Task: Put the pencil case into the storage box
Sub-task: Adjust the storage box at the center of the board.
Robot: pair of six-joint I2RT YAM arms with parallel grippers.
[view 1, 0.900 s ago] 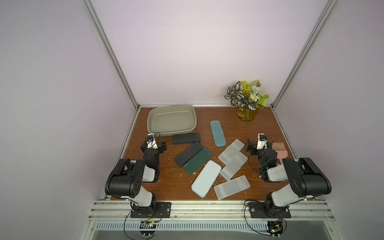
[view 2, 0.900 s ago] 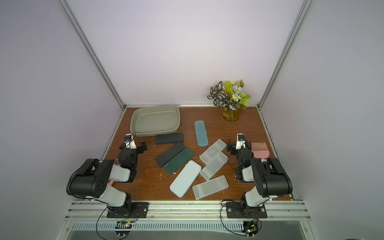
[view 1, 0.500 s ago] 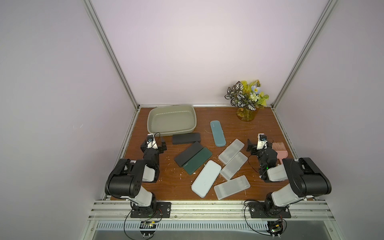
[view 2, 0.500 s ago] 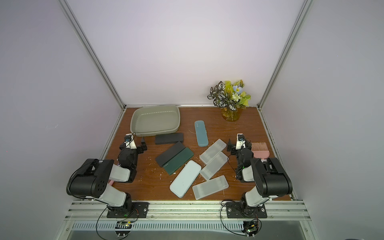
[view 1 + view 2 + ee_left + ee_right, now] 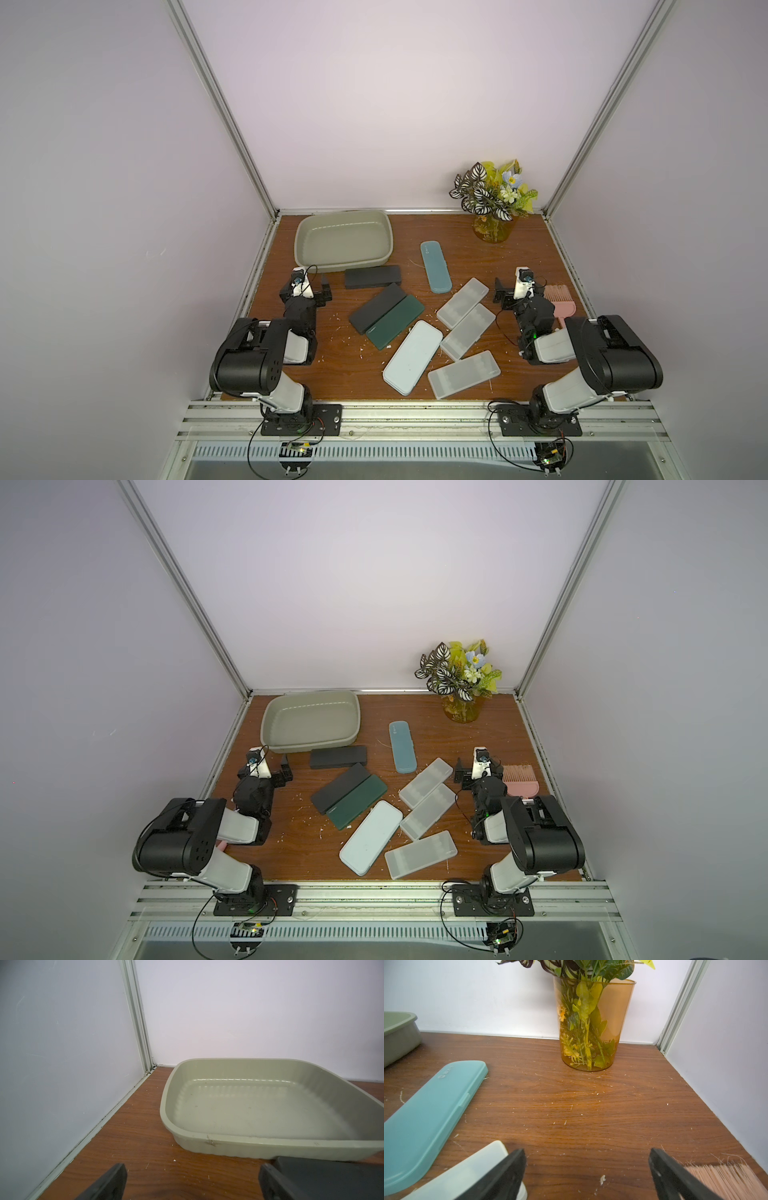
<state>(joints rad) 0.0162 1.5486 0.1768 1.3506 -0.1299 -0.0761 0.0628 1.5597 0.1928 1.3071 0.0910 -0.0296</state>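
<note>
Wooden tabletop (image 5: pixel 519 257) across the booth floor, flecked with pale crumbs. At its far left corner, storage box (image 5: pixel 340 243), upright, long side along the back wall. At the far right corner, amber vase (image 5: pixel 494 228) stuffed with leaves and flowers.

Outside the box, flat on the wood, every pencil case:
- pale blue case (image 5: pixel 411 357), nearest the front rail
- frosted cases (image 5: pixel 467 336), three in all, fanned beside it toward the right arm
- dark green case (image 5: pixel 395 321) and black case (image 5: pixel 377 306), side by side and touching, mid-table
- charcoal case (image 5: pixel 332 1178), just beside the box's near wall
- teal case (image 5: pixel 435 267), between box and vase

Pink brush (image 5: pixel 559 301) near the right wall.

Left gripper (image 5: pixel 193 1176) low over bare wood before the box, jaws spread wide, gripping nothing. One finger right by the charcoal case's end, contact impossible to judge. Right gripper (image 5: pixel 587 1159) likewise spread and empty, between a frosted case and the brush bristles.
</note>
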